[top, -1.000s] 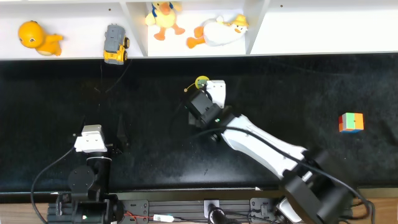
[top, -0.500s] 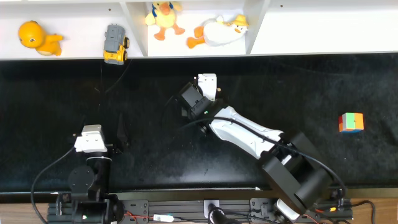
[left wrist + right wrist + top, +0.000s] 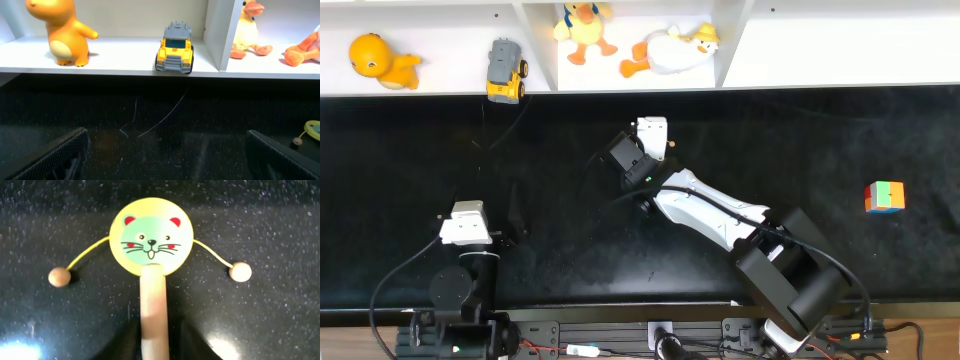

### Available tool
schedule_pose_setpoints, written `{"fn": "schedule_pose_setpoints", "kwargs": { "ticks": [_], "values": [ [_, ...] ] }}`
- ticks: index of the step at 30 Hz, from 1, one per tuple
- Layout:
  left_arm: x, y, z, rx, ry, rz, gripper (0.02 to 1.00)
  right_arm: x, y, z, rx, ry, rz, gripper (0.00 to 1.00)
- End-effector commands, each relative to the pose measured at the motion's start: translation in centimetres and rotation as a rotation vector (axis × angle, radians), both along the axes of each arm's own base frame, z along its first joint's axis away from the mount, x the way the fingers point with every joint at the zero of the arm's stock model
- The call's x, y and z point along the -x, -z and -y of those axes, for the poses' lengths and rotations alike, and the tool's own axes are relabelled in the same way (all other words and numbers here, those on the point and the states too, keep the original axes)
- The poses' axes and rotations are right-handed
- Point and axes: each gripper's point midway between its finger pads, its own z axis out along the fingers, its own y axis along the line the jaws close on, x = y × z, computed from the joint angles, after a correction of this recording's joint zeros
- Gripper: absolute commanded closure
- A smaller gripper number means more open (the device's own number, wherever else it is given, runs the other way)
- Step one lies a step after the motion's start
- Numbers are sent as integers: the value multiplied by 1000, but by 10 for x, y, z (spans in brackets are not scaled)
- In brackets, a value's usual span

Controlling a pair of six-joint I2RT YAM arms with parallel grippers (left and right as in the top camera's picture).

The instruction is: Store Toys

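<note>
A rattle drum [image 3: 151,235] with a green cat face on a yellow disc lies flat on the black table, its two beads spread out on strings. Its wooden handle [image 3: 152,305] runs back between the fingers of my right gripper [image 3: 152,337], which are on both sides of it and are closing on it. From above, the right gripper [image 3: 638,152] sits mid-table near the shelf and covers the toy. My left gripper [image 3: 165,155] is open and holds nothing, held above the table at the left [image 3: 515,215] and facing the shelf. The drum's edge [image 3: 314,131] shows off to its side.
A white shelf [image 3: 820,45] runs along the far edge. It holds an orange dinosaur [image 3: 382,60], a yellow-grey truck [image 3: 506,70], a yellow duck plush [image 3: 584,30] and a white duck plush [image 3: 670,50]. A coloured cube [image 3: 885,196] sits on the table at the far right.
The right arm moved toward the shelf and over the rattle drum, which showed beside it a second ago and is now covered from above. The left arm stayed still.
</note>
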Motion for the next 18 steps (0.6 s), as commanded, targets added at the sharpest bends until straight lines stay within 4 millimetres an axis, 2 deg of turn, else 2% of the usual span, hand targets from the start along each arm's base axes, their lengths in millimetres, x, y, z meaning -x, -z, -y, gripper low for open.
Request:
{"fn": "schedule_pose_setpoints", "kwargs": {
  "ticks": [1,5,9,13,18],
  "values": [
    [0,-1,3,0,12,9,20,-3,-2,-7,-15,2,6,866],
    [0,-1,3,0,12,9,20,-2,-11,-5,-22,3,16,899],
    [0,-1,3,0,12,9,20,3,-28,7,-31,1,41,950],
    [0,-1,3,0,12,8,20,22,-43,42,-45,31,69,932],
    [0,-1,3,0,12,8,20,52,-52,101,-98,108,78,958]
  ]
}}
